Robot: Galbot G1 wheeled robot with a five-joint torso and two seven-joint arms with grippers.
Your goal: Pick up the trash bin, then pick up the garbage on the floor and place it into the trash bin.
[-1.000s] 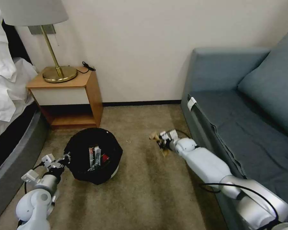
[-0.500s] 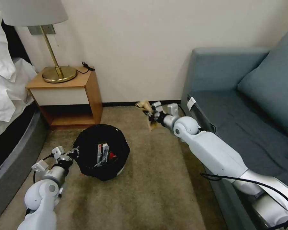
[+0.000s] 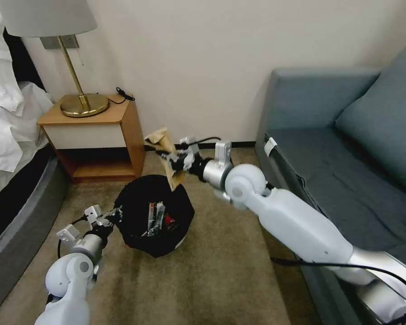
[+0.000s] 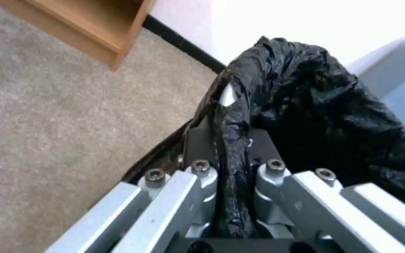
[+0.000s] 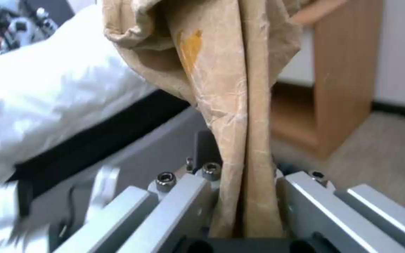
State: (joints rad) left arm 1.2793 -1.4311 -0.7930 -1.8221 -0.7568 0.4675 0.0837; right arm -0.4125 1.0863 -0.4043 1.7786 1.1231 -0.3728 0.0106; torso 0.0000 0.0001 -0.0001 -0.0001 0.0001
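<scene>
The trash bin, lined with a crinkly black bag, hangs tilted just above the carpet, with wrappers lying inside. My left gripper is shut on its near-left rim; in the left wrist view the black bag is pinched between the fingers. My right gripper is shut on a tan-brown crumpled wrapper, a piece of the garbage, held in the air above the bin's far rim. The right wrist view shows that wrapper clamped between the jaws.
A wooden nightstand with a brass lamp stands against the wall at the left. A bed runs along the left edge, and a blue-grey sofa fills the right. Open carpet lies in front of the bin.
My right gripper has carried the tan wrapper up and left, from the floor by the sofa to above the bin. The left arm has shifted the bin right and forward.
</scene>
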